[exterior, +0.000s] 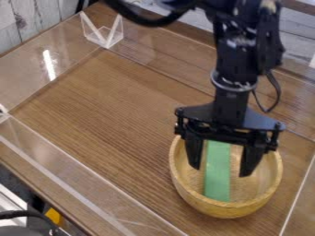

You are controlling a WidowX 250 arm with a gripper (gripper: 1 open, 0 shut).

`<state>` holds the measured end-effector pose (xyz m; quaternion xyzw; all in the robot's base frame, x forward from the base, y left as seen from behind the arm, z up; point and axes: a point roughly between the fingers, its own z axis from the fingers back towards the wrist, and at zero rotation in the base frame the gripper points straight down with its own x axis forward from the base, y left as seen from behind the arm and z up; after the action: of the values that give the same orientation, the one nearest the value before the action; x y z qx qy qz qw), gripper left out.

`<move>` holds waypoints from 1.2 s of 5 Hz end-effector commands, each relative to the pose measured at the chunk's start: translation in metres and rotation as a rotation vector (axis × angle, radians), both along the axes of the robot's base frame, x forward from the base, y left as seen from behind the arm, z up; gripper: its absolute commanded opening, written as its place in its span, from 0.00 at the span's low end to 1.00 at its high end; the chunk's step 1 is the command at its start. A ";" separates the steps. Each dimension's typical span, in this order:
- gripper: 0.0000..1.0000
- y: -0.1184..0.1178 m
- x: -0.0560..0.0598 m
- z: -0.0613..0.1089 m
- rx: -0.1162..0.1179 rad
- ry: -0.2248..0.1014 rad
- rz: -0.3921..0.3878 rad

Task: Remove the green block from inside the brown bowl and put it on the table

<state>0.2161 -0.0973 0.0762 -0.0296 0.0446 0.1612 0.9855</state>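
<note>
Camera view, looking down at an angle across the tabletop point(110, 101), shows the black end effector point(226, 159) pointing straight down over the brown bowl point(182, 175). Its two dark fingers point(197, 150) are spread wide apart, one on each side, with nothing between them but open air. The fingertips reach down to about rim level of the bowl, the picture-left one over the inner left wall and the picture-right one over the right part of the bowl's hollow.

The green block point(218, 173) lies flat on the bowl's inner floor, its long axis running from the far side of the bowl toward the near side, leaning slightly left at the near end. As seen from this view, its upper end sits between the two spread fingers, roughly centred in the gap, while its lower end extends toward the near rim below the fingertips. Neither finger appears to touch the block; whether the tips are above it or level with it cannot be told for sure from this single angle.

The bowl stands on the tabletop near the right edge of the picture. Low clear acrylic walls point(50, 138) border the wood-grain surface, and a small clear folded piece point(101, 29) stands at the far left corner.
</note>
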 end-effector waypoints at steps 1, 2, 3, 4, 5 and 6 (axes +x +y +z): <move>1.00 -0.001 0.007 0.003 -0.027 -0.063 -0.003; 1.00 0.001 0.009 -0.004 -0.034 -0.062 -0.015; 1.00 -0.003 0.012 -0.007 -0.033 -0.060 0.069; 1.00 -0.007 0.016 -0.008 -0.030 -0.054 0.141; 1.00 -0.008 0.015 -0.009 -0.030 -0.054 0.159; 1.00 -0.008 0.014 -0.009 -0.029 -0.052 0.167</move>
<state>0.2251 -0.1023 0.0580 -0.0405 0.0342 0.2453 0.9680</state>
